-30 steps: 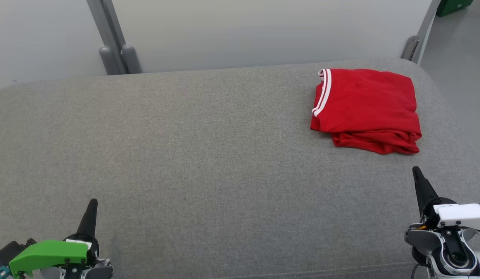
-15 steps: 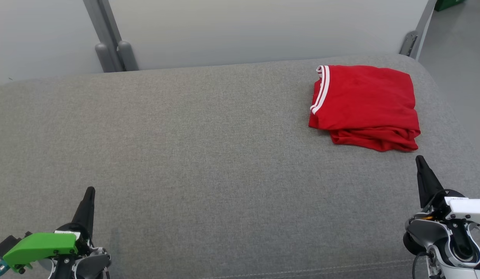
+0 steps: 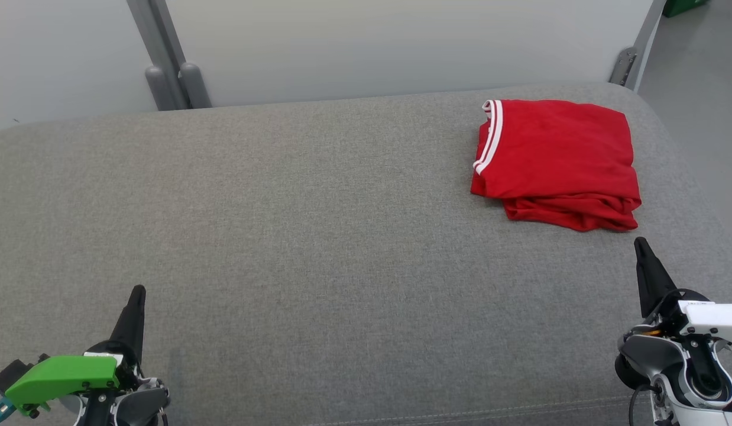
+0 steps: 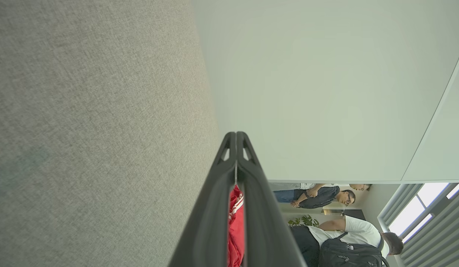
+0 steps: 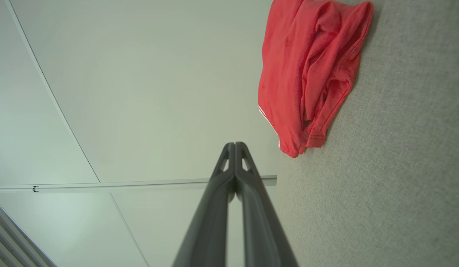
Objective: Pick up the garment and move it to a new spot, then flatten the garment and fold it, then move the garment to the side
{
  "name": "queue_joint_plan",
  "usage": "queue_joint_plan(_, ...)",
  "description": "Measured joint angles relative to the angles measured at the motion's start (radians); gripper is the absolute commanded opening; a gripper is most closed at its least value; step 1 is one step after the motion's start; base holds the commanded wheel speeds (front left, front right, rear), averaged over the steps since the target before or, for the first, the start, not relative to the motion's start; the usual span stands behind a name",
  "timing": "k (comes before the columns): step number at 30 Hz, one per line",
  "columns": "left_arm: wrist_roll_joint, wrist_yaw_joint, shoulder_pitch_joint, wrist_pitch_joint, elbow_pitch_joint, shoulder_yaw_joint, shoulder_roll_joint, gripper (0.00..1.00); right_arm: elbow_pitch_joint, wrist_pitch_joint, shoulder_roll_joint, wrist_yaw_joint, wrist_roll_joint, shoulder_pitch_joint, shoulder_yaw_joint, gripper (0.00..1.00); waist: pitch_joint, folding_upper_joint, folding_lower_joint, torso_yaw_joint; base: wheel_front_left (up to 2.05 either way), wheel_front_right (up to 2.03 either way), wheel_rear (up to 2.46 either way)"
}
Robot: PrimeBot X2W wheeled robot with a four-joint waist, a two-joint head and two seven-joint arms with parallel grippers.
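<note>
Garment [image 3: 558, 163] first, the senior inspector says: where does it lie?

Junior: Red, folded, on the far right part of the grey fabric surface [image 3: 318, 248], close to its rounded corner. White-striped trim runs along its left edge. Looser layers bunch out at the near edge. Whatever lies beneath the top fold is hidden.

Senior: And the jaws?

Junior: Left gripper [image 3: 136, 296], near left: jaws pressed together, empty, well apart from the garment. Right gripper [image 3: 640, 245], near right: jaws together, empty, tip near the garment's near right corner, not touching. Both arms are cut off at the bottom edge.

Senior: The wrist views?

Junior: In the left one, the garment is a red sliver through the slot between the fingers, the rest masked. People [image 4: 320, 195] beyond are partly cut off. In the right one, the crumpled near edge is plain, but the far side cannot be made out.
</note>
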Motion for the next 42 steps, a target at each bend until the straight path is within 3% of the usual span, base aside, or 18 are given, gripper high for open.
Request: queue_joint_plan(42, 0.000, 0.000, 0.000, 0.000, -0.001, -0.001, 0.000, 0.00, -0.002, 0.000, 0.000, 0.000, 0.000, 0.000, 0.000, 0.00, 0.000, 0.0000, 0.0000, 0.000, 0.00, 0.00, 0.00)
